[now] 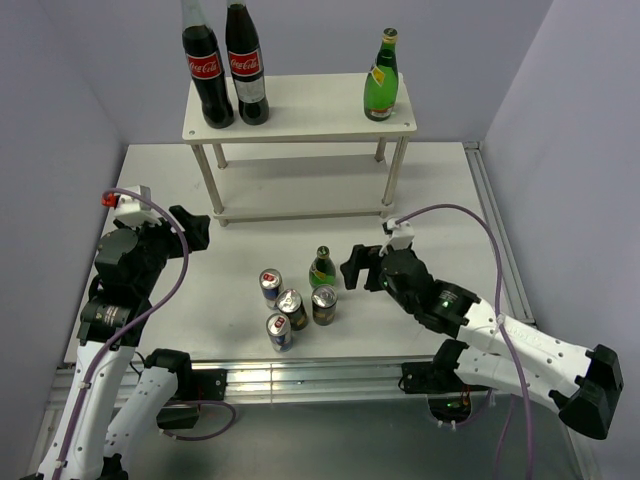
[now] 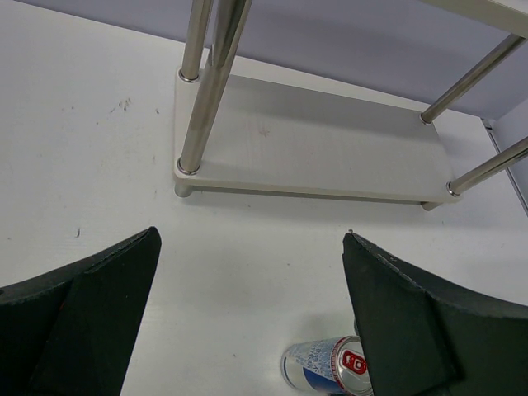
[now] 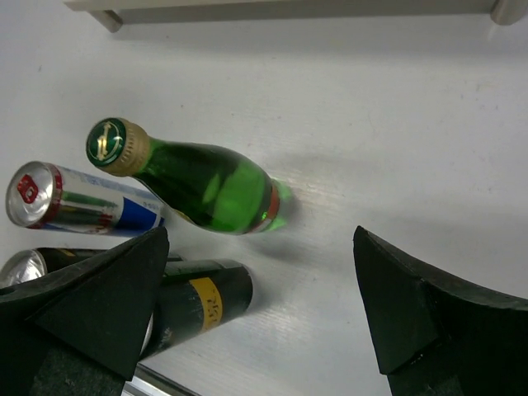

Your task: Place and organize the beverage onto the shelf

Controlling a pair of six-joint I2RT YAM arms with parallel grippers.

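White bench (image 1: 170, 180) boxed in by plain lilac-grey walls.
Its far edge meets the back wall (image 1: 310, 40), with the left wall (image 1: 50, 150) and right wall (image 1: 570, 150) along its sides; a metal rail (image 1: 320, 372) lines the near edge, grey floor (image 1: 330, 440) below.

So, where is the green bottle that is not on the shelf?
In the top view the green bottle stands upright mid-table, in front of the shelf, directly behind a dark gold-topped can, with the right arm's fingers just to its right.
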